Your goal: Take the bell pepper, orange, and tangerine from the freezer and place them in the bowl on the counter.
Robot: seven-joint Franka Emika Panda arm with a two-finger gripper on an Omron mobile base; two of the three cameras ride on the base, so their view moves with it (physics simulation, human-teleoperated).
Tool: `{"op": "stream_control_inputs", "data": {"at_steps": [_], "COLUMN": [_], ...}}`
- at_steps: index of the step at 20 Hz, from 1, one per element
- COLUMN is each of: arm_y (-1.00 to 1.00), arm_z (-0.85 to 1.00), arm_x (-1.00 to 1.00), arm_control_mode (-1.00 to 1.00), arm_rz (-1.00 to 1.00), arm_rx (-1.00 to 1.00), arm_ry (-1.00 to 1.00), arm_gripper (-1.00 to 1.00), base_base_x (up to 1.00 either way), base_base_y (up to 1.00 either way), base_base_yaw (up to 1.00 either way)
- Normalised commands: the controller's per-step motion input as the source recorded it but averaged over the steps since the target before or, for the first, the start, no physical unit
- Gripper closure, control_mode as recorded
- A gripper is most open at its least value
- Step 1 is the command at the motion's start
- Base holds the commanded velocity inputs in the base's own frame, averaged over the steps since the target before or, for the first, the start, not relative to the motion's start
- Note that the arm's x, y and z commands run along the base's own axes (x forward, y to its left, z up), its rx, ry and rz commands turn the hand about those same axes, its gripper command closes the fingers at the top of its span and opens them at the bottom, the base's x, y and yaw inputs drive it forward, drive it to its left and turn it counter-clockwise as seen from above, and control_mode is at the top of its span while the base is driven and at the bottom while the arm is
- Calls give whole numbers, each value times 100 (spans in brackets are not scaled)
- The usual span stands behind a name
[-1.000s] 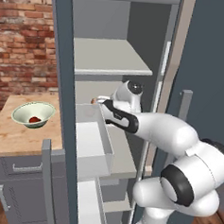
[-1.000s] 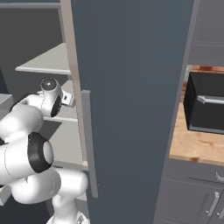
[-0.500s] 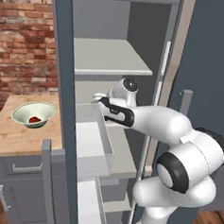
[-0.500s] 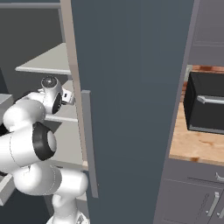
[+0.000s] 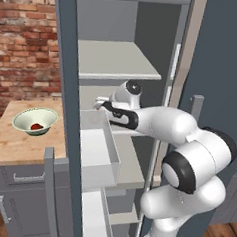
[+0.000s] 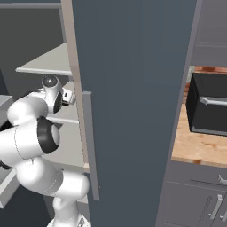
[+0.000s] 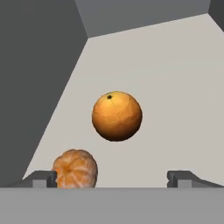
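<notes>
The freezer (image 5: 64, 61) stands open and my arm reaches onto its middle shelf. My gripper (image 5: 98, 104) is open above the pale shelf floor. In the hand view the orange (image 7: 117, 116) lies straight ahead, between and beyond the spread fingertips (image 7: 41, 178). The tangerine (image 7: 75, 169), with visible segments, sits closer, just inside the left fingertip, not held. On the counter (image 5: 18, 146) left of the freezer stands the bowl (image 5: 25, 116), with the small red bell pepper (image 5: 36, 127) inside it.
A translucent bin (image 5: 96, 144) is pulled out below my arm, with another bin (image 5: 96, 216) lower down. The freezer door (image 6: 133, 88) stands open on the left. A black appliance (image 6: 208, 104) sits on a wooden counter beyond the shut right door. Brick wall behind the bowl.
My hand has moved a little left and deeper over the freezer shelf. The bowl and the pepper in it have stayed put.
</notes>
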Motion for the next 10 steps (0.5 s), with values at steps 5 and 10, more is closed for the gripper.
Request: {"op": "stream_control_inputs", "data": {"at_steps": [5,10], "arm_y": [0,0], "arm_z": [-7,-8], "arm_x": [18,20], "arm_control_mode": [-100,-100], "arm_rz": [0,0], "arm_rx": [0,0], "arm_ry": [0,0], "arm_gripper": [-100,-100], "base_base_x": [0,0], "base_base_y": [0,0], "base_base_yaw": [0,0]}}
